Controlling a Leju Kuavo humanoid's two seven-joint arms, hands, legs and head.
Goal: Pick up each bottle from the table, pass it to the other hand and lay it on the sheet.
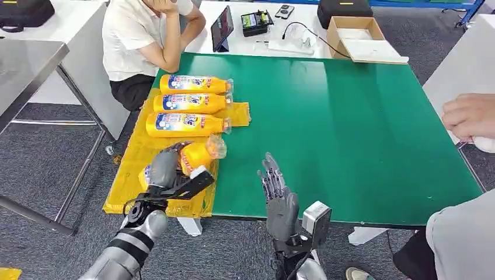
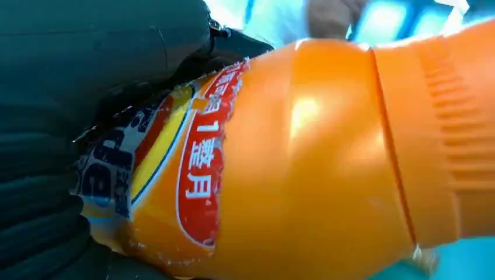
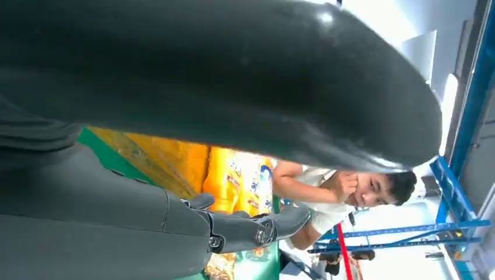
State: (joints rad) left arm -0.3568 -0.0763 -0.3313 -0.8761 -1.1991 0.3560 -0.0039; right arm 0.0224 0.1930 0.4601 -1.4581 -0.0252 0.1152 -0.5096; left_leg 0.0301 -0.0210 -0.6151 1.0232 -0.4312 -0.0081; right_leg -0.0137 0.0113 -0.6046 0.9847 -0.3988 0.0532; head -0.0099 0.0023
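My left hand (image 1: 165,169) grips an orange bottle (image 1: 197,156) over the near part of the yellow sheet (image 1: 131,169), cap end toward the table's middle. Up close, the held bottle (image 2: 303,175) shows its orange body, red and blue label and ribbed cap, with my left hand (image 2: 52,116) wrapped around its label end. Three more orange bottles (image 1: 192,104) lie side by side on the sheet's far part. My right hand (image 1: 279,195) stands open with fingers straight above the green table's near edge, holding nothing. Its dark thumb and fingers (image 3: 233,227) reach toward the lying bottles (image 3: 236,178).
The green table (image 1: 350,128) stretches to the right. A person in a white shirt (image 1: 143,35) sits at the far left corner. Another person's hand (image 1: 470,116) holds something white at the right edge. A cardboard box (image 1: 356,35), tablet and devices sit on the white table behind.
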